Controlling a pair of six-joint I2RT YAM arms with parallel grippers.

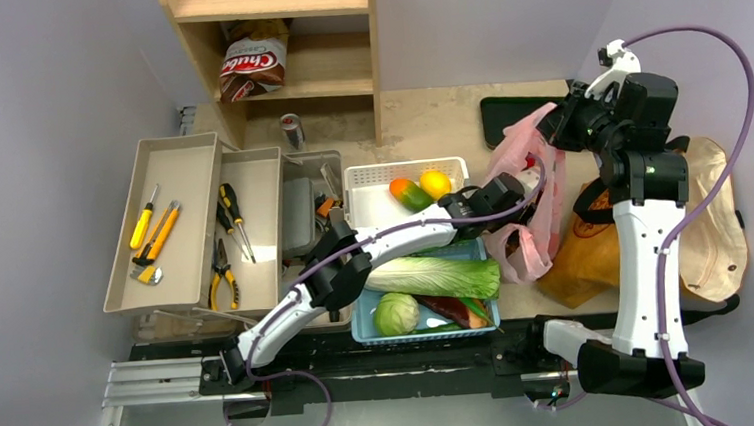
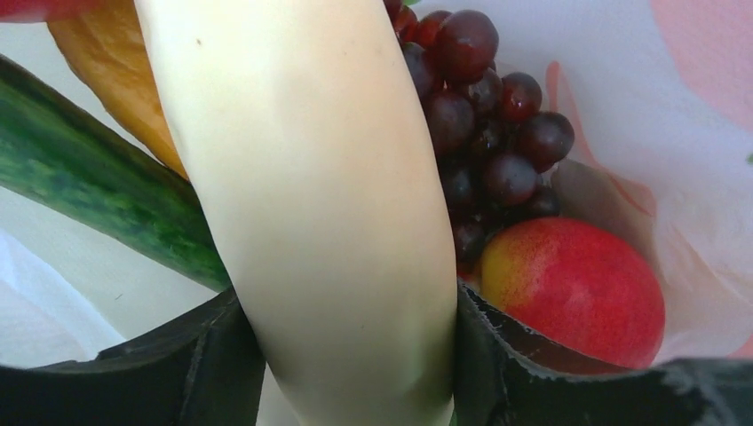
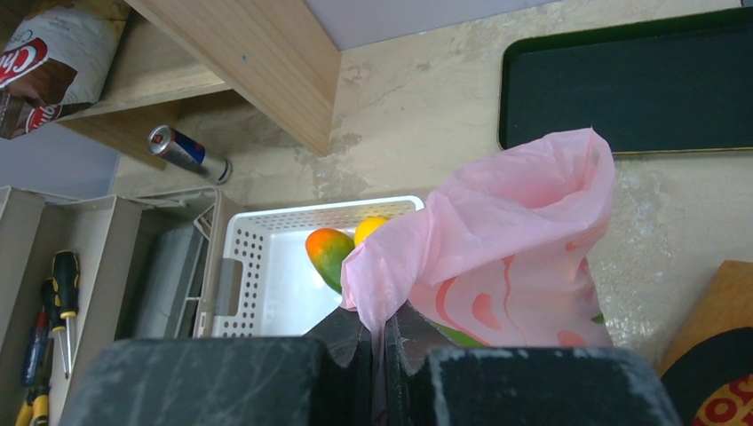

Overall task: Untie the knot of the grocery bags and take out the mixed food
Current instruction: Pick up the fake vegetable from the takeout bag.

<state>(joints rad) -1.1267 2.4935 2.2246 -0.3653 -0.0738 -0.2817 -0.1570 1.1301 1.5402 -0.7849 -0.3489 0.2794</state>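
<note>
The thin pink grocery bag stands open between the arms, and its knot is out of view. My right gripper is shut on a fold of the bag's rim and holds it up. My left gripper reaches into the bag, and both fingers press against the white daikon. Around the daikon lie dark grapes, a red apple, a green cucumber and an orange-tan item. The brown paper bag lies flat to the right.
A white basket behind the left arm holds a mango and a yellow fruit. A blue basket holds napa cabbage and a round green cabbage. Tool trays sit left, a wooden shelf and can behind, and a dark tray and beige tote right.
</note>
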